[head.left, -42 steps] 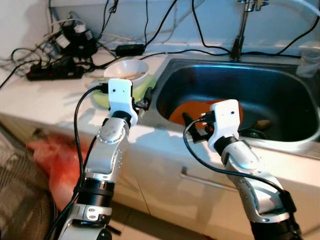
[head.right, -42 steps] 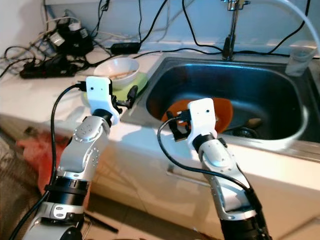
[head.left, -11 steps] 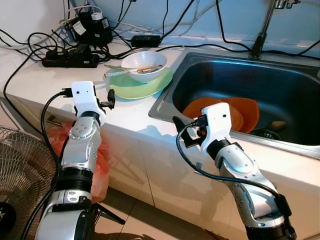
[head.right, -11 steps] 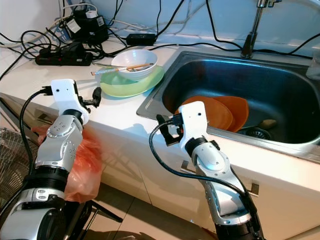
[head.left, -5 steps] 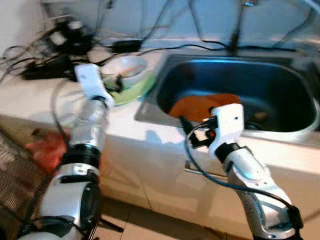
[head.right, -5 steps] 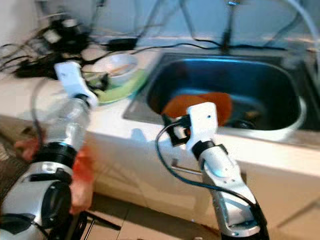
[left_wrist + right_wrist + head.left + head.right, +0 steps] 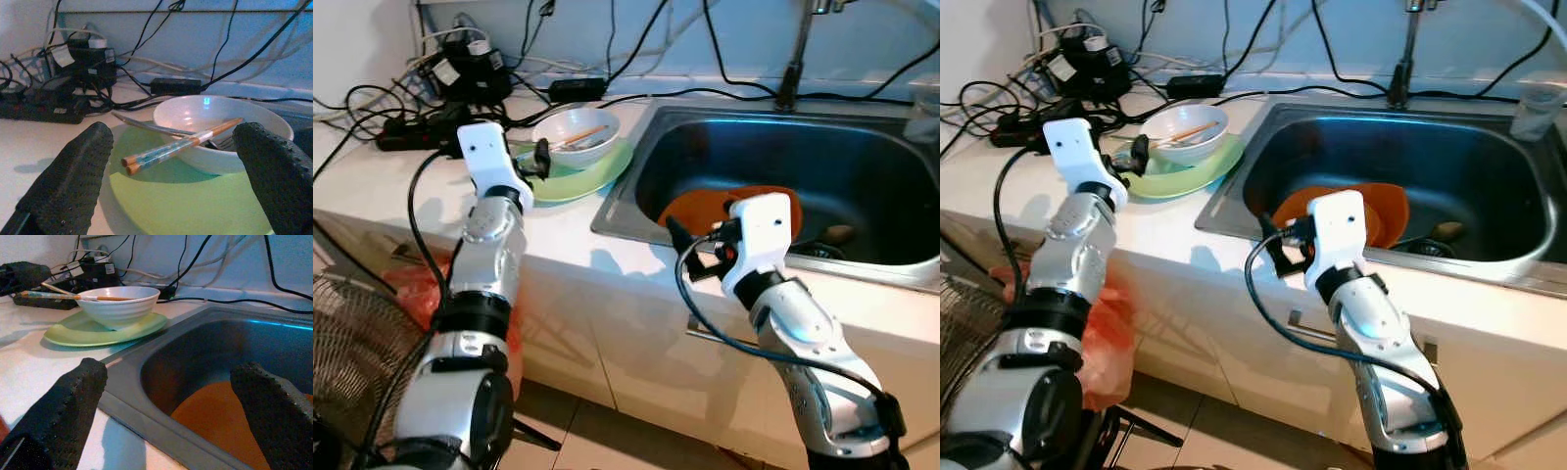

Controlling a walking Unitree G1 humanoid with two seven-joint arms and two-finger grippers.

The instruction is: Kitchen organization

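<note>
Since a second ago the left gripper (image 7: 540, 157) is reaching farther in, now just beside the green plate (image 7: 578, 180), left of the sink (image 7: 783, 127). Its fingers (image 7: 73, 181) are gaping wide, empty, framing the white bowl (image 7: 220, 132) and chopsticks (image 7: 181, 144). The right gripper (image 7: 1268, 250) is hovering over the sink's near rim, spread wide, holding nothing; orange plates (image 7: 1381, 211), perhaps two, are lying inside.

white bowl (image 7: 575, 134), green plate (image 7: 570, 181), orange plates (image 7: 724, 206)

One white bowl (image 7: 576, 134), one green plate (image 7: 570, 179), two chopsticks (image 7: 181, 145), two orange plates (image 7: 1347, 217)
</note>
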